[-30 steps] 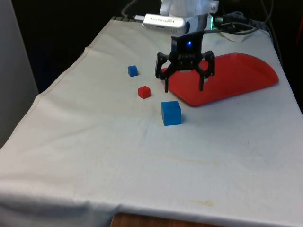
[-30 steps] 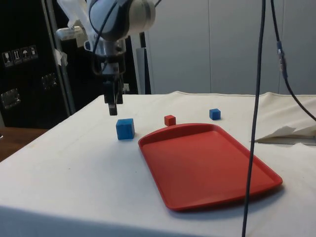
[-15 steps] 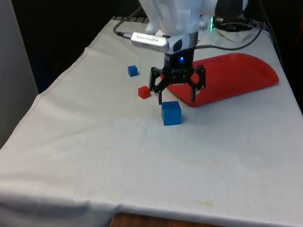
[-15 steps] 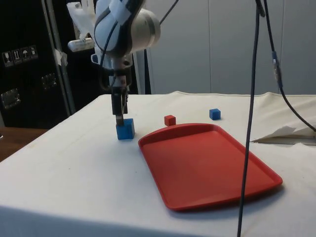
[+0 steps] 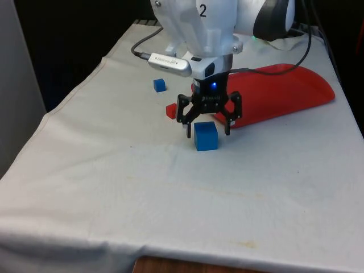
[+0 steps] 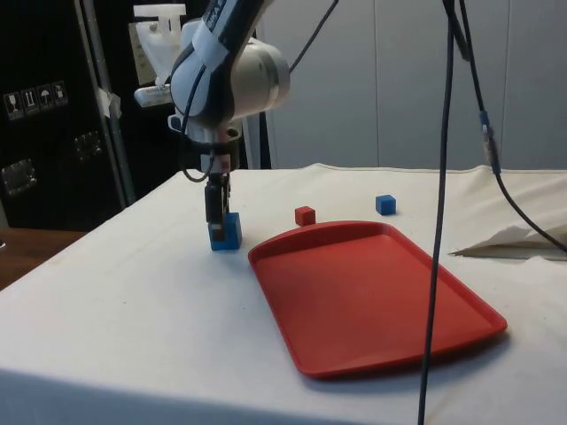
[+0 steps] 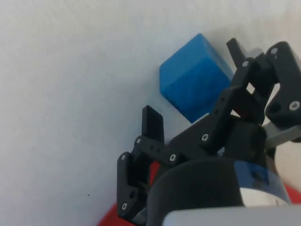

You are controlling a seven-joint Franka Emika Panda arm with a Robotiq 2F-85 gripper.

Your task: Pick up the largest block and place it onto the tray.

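The largest block, a blue cube (image 5: pixel 205 137), sits on the white cloth just in front of the red tray (image 5: pixel 284 91). My gripper (image 5: pixel 207 129) is open and low over the cube, with one finger on each side of its upper part and a gap to each face. From the side, the gripper (image 6: pixel 217 211) hangs at the cube's (image 6: pixel 226 232) top near the tray's (image 6: pixel 372 292) corner. In the wrist view the cube (image 7: pixel 195 84) lies between the spread fingers (image 7: pixel 153 123).
A small red block (image 5: pixel 170 111) lies just behind the gripper toward the front view's left, partly hidden by a finger. A small blue block (image 5: pixel 160 85) lies farther back. Both also appear beyond the tray from the side: red (image 6: pixel 305 215), blue (image 6: pixel 384 204). Cables hang near the tray.
The open gripper has come down and toward the front view's left, from above the big blue cube to straddling it. No block has moved.
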